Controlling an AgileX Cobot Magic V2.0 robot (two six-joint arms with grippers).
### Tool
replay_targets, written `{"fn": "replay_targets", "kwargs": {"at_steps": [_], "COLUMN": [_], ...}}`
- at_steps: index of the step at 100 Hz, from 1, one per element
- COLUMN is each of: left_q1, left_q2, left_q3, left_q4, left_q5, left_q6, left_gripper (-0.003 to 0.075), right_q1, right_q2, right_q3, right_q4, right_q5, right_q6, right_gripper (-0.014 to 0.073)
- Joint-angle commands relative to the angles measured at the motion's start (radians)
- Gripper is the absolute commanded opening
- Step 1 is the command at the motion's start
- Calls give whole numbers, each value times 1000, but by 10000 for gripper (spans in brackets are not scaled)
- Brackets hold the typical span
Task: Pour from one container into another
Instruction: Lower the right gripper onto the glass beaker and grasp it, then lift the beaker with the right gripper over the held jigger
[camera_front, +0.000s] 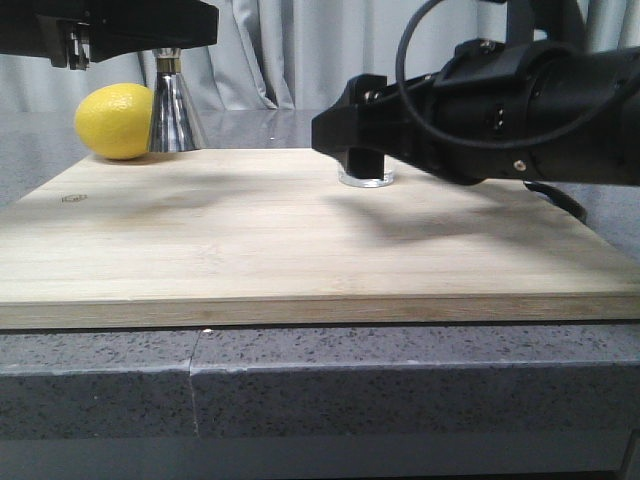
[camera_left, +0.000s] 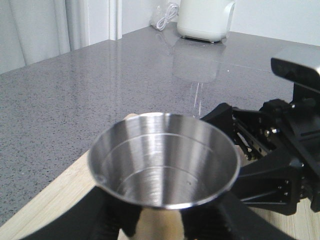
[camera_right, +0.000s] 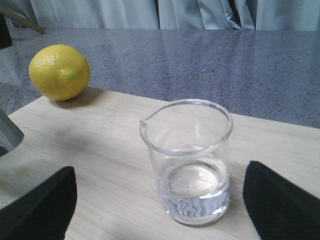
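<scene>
While right fingers (camera_right: 40, 205) gape around the clear glass beaker (camera_right: 187, 160), left fingers are closed on the steel jigger (camera_left: 162, 162).

The right gripper (camera_right: 160, 200) reaches in low with fingers spread wide; the left gripper (camera_front: 75, 50) hangs raised.

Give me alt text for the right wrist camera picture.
A small clear glass beaker holding a little clear liquid stands on a pale wooden board, between the right hand's open black fingers. A yellow lemon sits beyond.
</scene>
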Motion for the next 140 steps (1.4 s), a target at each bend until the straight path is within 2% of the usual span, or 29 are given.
{"fn": "replay_targets", "kwargs": {"at_steps": [1, 14, 28, 46, 70, 96, 115, 140], "left_q1": [-9, -9, -9, -9, -9, -9, -9, -9], "left_q2": [-44, -44, -44, -44, -44, -44, -44, -44], "left_q3": [-32, -32, -32, -32, -32, -32, -32, -32], "left_q4": [-98, -98, -98, -98, -98, -98, -98, -98], "left_q5": [90, 90, 90, 90, 90, 90, 90, 90], "left_q6": [-8, -8, -8, -8, -8, -8, -8, -8], "left_gripper": [239, 239, 239, 239, 239, 239, 239, 239], "right_q1": [-11, -41, -58, -65, -69, -73, -73, -73], "right_q2": [-9, 26, 53, 83, 106, 106, 106, 48], "right_q3": [-37, -72, -97, -127, -143, -143, -143, -143], "right_q4": [-8, -15, -110, -114, -123, -123, -123, -123], "right_q5": [-105, -89, -82, -75, -72, -84, -90, -65], "right_q6": [-2, -2, -3, -4, -12, -26, -26, -26], "right_gripper": [605, 605, 605, 602, 500, 435, 331, 324]}}
